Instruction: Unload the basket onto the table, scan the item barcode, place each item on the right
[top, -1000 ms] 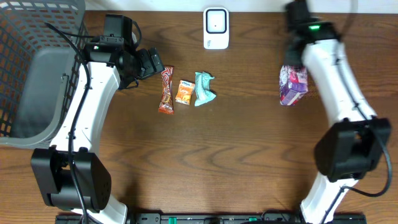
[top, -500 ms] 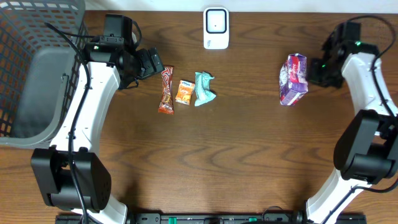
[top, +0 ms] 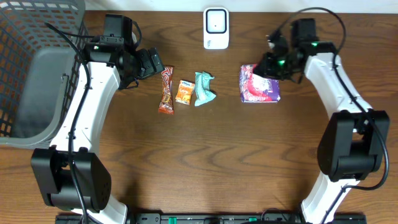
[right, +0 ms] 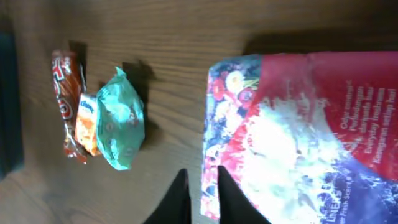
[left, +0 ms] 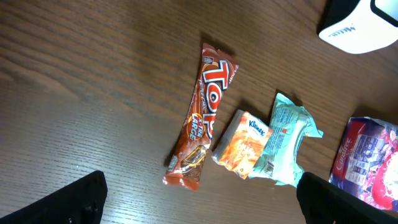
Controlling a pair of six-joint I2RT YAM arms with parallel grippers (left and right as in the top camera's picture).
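Observation:
A red, white and purple pouch (top: 259,84) lies flat on the table, right of the snack row and below the white scanner (top: 216,28). My right gripper (top: 266,67) sits at the pouch's upper right edge. In the right wrist view its fingers (right: 202,173) stand almost together, held above the pouch (right: 311,137). My left gripper (top: 155,62) hovers just left of the snacks. Its jaws are wide open and empty in the left wrist view (left: 202,205), where the pouch (left: 367,162) shows at the right edge.
A brown chocolate bar (top: 166,90), an orange tissue pack (top: 185,92) and a teal packet (top: 203,89) lie side by side left of the pouch. A grey mesh basket (top: 37,68) fills the far left.
The pouch has shifted left, from the right side toward the table's middle, and now lies flat. The right arm swung in from the right edge to the pouch. The left arm is still.

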